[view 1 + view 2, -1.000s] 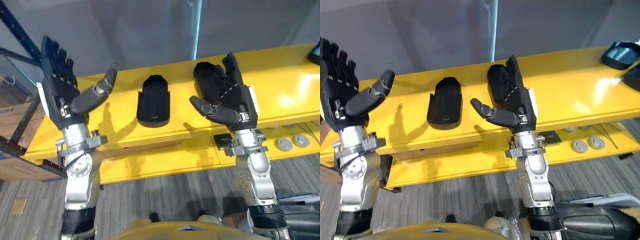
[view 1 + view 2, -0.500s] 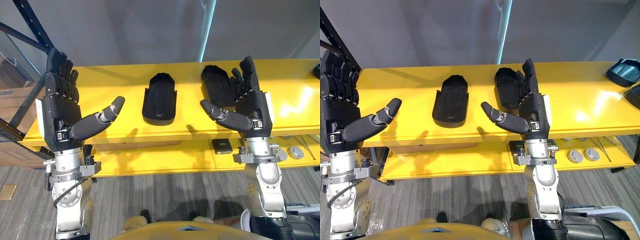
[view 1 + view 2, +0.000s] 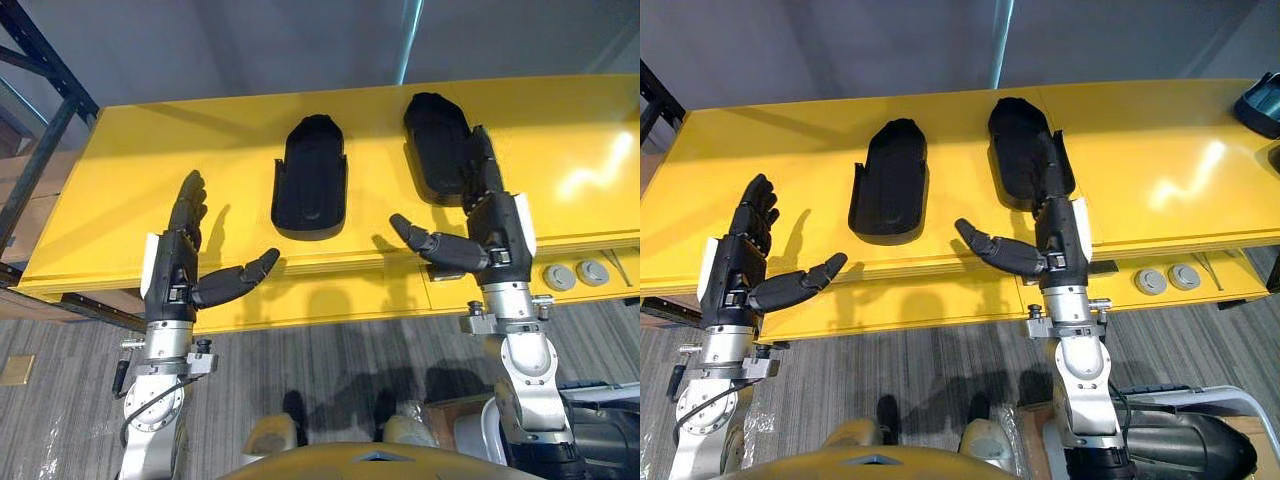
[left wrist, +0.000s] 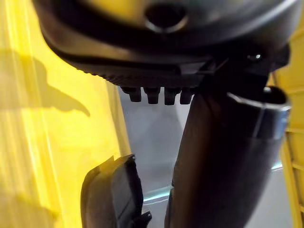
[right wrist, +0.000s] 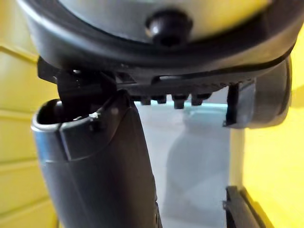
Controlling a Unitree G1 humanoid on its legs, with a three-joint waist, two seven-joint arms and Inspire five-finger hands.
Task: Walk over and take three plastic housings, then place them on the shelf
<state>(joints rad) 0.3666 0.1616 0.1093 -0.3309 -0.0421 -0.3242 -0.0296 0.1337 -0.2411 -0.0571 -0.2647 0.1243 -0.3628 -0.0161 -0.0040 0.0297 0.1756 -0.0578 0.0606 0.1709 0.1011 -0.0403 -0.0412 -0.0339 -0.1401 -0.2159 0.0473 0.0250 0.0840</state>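
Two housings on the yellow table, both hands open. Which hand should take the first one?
Right. The right hand is open, its fingers reaching over the near side of the right housing. The left hand, also open, hovers at the front edge of the yellow table, apart from the middle housing.

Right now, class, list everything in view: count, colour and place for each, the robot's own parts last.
plastic housings: two, black, side by side on the table top.
table: one, yellow, across the view before the robot.
round discs: two, grey, on the lower yellow ledge, right.
rack: one, dark metal, left of the table.
floor: grey, striped, under the table.
left hand: one, dark, open, at the table's near edge, left of the housings.
right hand: one, dark, open, fingers by the right housing near end.
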